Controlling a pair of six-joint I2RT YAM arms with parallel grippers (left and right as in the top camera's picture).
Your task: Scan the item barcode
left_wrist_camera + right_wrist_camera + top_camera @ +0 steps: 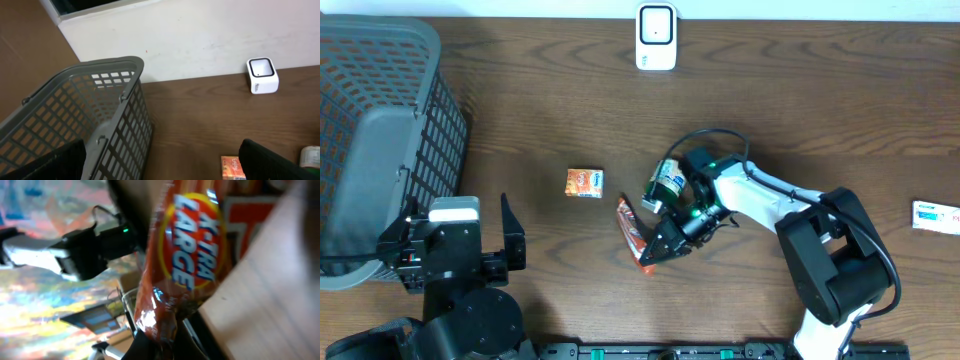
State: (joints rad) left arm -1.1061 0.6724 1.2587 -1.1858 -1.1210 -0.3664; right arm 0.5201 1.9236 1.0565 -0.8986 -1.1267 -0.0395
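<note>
- Orange-red packet (pixel 185 265), yellow-ringed patch, white letters edged blue.
- Grey lattice basket (pixel 380 120).
- White scanner (pixel 656 37), black window.
- Dark brown wood-grain worktop (pixel 800 100).
- Orange box (pixel 584 183).

left gripper (pixel 457 222) wide apart; right gripper (pixel 654 253) clamped tight, arm outstretched

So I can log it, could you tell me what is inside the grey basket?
Inside the basket, only its bare grey floor shows from overhead, no item. Its left side is cut off by the frame, so unseen.
</note>
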